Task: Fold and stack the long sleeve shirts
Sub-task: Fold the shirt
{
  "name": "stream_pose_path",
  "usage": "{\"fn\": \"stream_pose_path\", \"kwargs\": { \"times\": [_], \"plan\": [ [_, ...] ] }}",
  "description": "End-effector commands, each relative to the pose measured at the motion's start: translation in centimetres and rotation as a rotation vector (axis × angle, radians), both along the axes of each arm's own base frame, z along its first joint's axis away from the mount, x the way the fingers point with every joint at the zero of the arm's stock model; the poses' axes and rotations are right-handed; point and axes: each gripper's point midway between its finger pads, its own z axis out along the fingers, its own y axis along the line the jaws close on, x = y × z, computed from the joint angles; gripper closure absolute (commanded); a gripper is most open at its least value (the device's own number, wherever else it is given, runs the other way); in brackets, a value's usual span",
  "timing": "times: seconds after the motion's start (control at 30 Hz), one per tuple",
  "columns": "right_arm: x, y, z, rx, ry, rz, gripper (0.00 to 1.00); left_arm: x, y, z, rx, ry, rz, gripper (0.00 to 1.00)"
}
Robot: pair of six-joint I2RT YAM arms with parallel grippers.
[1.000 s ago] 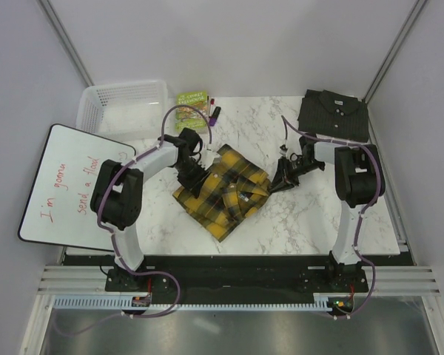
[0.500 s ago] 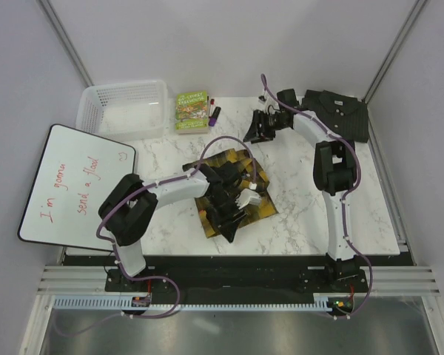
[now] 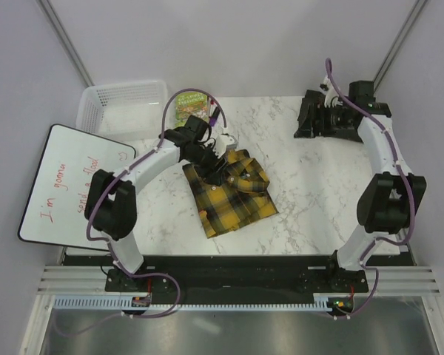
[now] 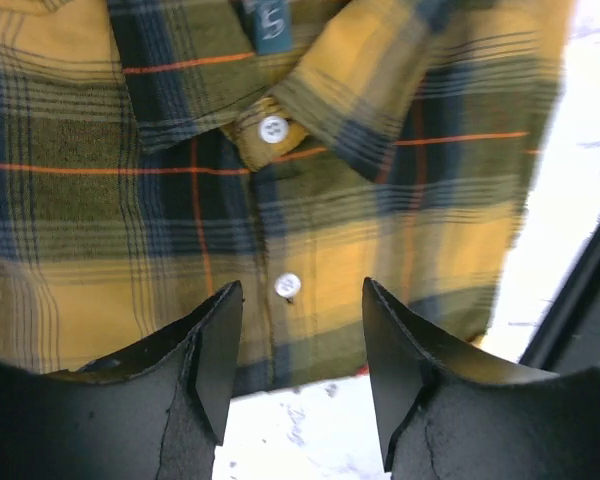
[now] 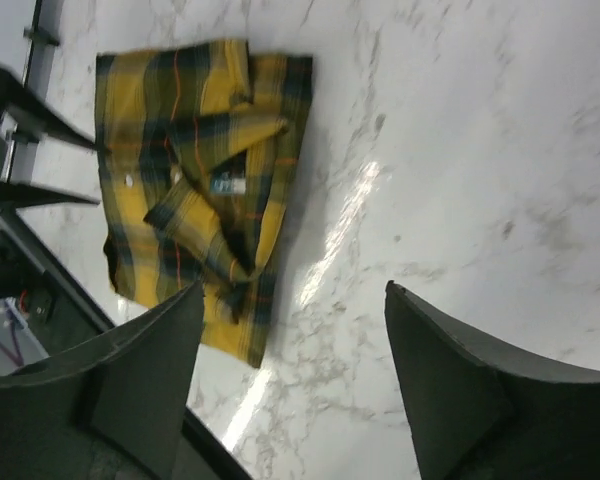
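The left gripper's fingers (image 4: 205, 350) are seen parted with nothing between them; only the buttoned front of the yellow-and-black plaid shirt (image 4: 180, 200) shows through the gap, its collar and a blue neck label lying just beyond. No cloth is held by the left gripper (image 3: 219, 150), which is poised over the collar end of that shirt (whether the tips touch the fabric cannot be told). The plaid shirt (image 3: 233, 196) is laid folded near the middle of the marble table (image 3: 311, 192), its collar turned toward the far side.

The right gripper's fingers (image 5: 440, 370) are spread wide and nothing is gripped; bare marble is framed between them, and the plaid shirt (image 5: 195, 190) is seen well apart. The right gripper (image 3: 308, 120) is stretched to the far right corner, above the dark charcoal grey shirt (image 3: 346, 134), which is largely hidden beneath it.

A white basket (image 3: 122, 100), a green packet (image 3: 191, 102) and a whiteboard (image 3: 66, 185) with red handwriting are placed at the left.
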Motion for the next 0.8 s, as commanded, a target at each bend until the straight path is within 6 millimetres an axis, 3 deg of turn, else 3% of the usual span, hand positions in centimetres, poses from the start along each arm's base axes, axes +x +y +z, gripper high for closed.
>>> {"fn": "stream_pose_path", "kwargs": {
  "times": [0.0,0.17,0.27,0.43,0.57,0.67,0.77],
  "plan": [
    [-9.1,2.4,-6.0,0.053,0.273,0.115,0.23,2.6,1.6,-4.8,0.192,-0.038,-0.029,0.43],
    [-15.0,3.6,-12.5,0.124,0.535,0.158,0.41,3.9,3.4,-7.8,0.250,0.048,0.101,0.50],
    [-16.7,4.9,-14.2,0.150,0.622,0.208,0.44,3.8,4.2,-9.0,0.293,0.087,0.163,0.53],
    [-18.3,7.8,-16.2,0.106,0.706,0.302,0.37,2.6,4.2,-9.3,0.283,0.162,0.255,0.57],
    [-17.8,9.2,-16.9,0.140,0.729,0.330,0.37,1.7,3.6,-8.8,0.248,0.233,0.315,0.57],
    [-17.2,9.6,-17.7,0.126,0.739,0.320,0.56,0.3,2.4,-7.4,0.163,0.305,0.313,0.56],
    [-14.9,9.3,-18.8,0.070,0.695,0.303,0.87,-1.8,1.2,-6.0,0.071,0.385,0.286,0.53]
  ]
}}
